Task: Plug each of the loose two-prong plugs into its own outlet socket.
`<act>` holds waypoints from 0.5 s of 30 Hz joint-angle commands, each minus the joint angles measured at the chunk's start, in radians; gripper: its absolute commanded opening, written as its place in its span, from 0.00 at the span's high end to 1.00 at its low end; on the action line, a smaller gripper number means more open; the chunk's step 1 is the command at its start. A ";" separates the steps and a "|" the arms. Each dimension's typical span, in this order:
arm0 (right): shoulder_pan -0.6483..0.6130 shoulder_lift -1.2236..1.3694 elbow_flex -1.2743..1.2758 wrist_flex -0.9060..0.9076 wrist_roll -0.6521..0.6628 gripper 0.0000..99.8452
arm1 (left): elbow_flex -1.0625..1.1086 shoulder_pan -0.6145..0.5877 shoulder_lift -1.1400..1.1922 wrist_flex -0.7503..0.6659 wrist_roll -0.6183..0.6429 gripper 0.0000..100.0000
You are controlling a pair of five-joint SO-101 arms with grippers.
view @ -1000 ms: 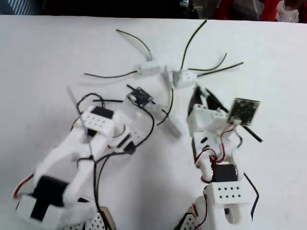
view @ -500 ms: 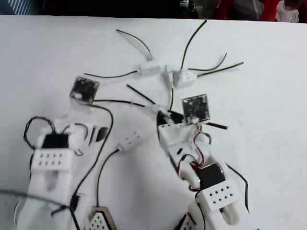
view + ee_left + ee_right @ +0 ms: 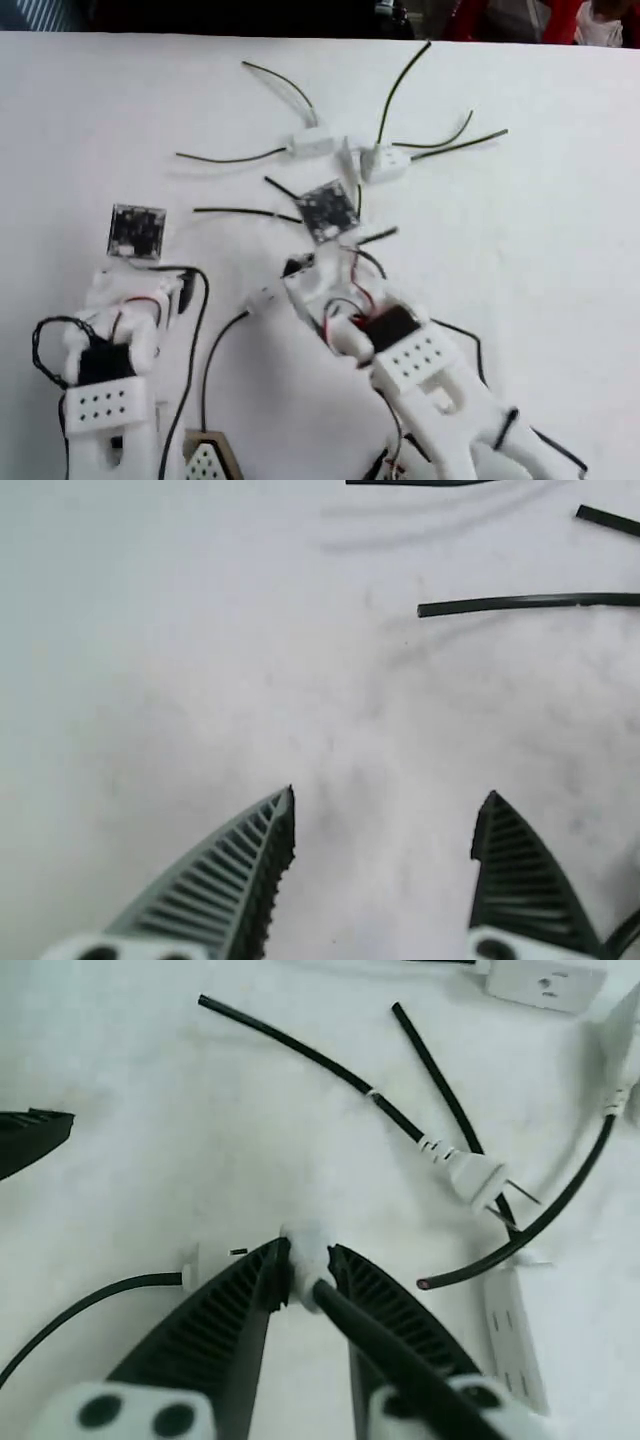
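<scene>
White desk [image 3: 560, 250], cords scattered. Right jaws are clamped shut on a white plug [image 3: 303, 1250] mid-desk; left jaws gape wide, empty, over bare desk. Looks like the carrying step: next move needs the prongs lined up with the outlet socket [image 3: 515, 1335] just beside.

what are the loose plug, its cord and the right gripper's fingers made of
Loose plug: likely moulded white plastic, smooth and matte; its two thin prongs look like bare metal. Cord: black rubbery or vinyl jacket, bending freely. Right gripper fingers: dark ribbed plastic, possibly printed, given the fine ridges.
</scene>
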 commanded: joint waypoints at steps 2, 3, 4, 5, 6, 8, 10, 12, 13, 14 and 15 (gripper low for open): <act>-0.016 0.120 -0.098 -0.065 0.009 0.98 | 0.014 -0.013 -0.097 -0.005 0.005 0.71; -0.013 0.147 -0.098 -0.087 0.015 0.98 | 0.014 -0.013 -0.102 0.002 0.005 0.71; -0.013 0.173 -0.098 -0.104 0.038 0.98 | 0.014 -0.013 -0.105 0.005 0.005 0.71; -0.018 0.197 -0.098 -0.113 0.064 0.98 | 0.014 -0.013 -0.105 0.006 0.005 0.71; -0.019 0.216 -0.100 -0.114 0.081 0.98 | 0.014 -0.013 -0.105 0.006 0.005 0.71; -0.019 0.249 -0.120 -0.107 0.086 0.98 | 0.014 -0.013 -0.105 0.006 0.005 0.71; -0.015 0.275 -0.146 -0.082 0.086 0.98 | 0.014 -0.013 -0.105 0.006 0.005 0.71; -0.018 0.291 -0.183 -0.028 0.086 0.98 | 0.014 -0.013 -0.105 0.006 0.005 0.71; -0.018 0.297 -0.204 0.004 0.086 0.98 | 0.014 -0.013 -0.105 0.006 0.005 0.71; -0.018 0.302 -0.227 0.033 0.086 0.98 | 0.015 -0.013 -0.105 0.006 0.005 0.71; -0.016 0.306 -0.247 0.059 0.086 0.98 | 0.015 -0.013 -0.105 0.006 0.005 0.71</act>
